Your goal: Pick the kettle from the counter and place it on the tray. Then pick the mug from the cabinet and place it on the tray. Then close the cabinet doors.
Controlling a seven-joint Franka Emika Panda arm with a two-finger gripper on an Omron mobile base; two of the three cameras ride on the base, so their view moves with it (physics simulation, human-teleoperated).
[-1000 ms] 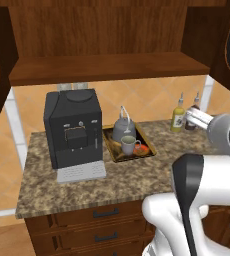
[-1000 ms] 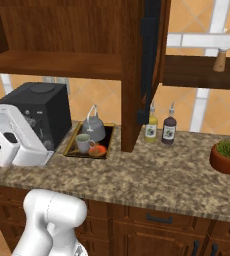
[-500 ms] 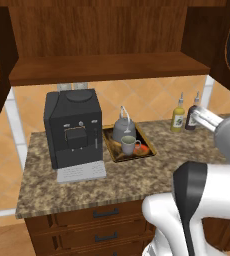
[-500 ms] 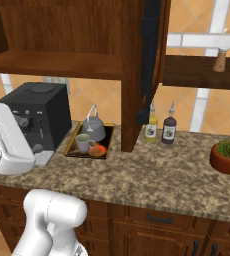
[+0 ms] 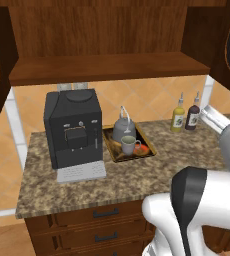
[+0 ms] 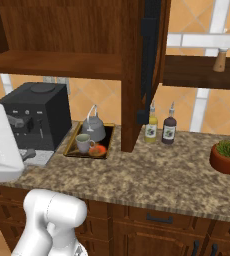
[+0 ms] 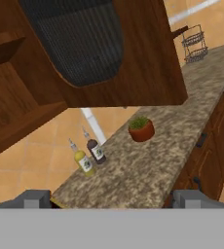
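Now squat grey kettle (image 5: pixel 122 128) and mug (image 5: pixel 128 145) on gold-rimmed tray (image 5: pixel 110 148), cabinet doors (image 7: pixel 92 46) seemingly open, fingers (image 7: pixel 33 199) apart.

No legible text, brand, number or sign. Labels on the yellow bottle (image 6: pixel 150 130) and dark bottle (image 6: pixel 169 131) are too small to read.

You have a big black coffee machine (image 5: pixel 74 127) at the left. Farther right stand a yellow bottle (image 6: pixel 150 129) and a dark bottle (image 6: pixel 169 129), just beside each other, then a potted green plant (image 6: pixel 228 156). Two wooden shakers (image 6: pixel 227 60) sit on a shelf above.
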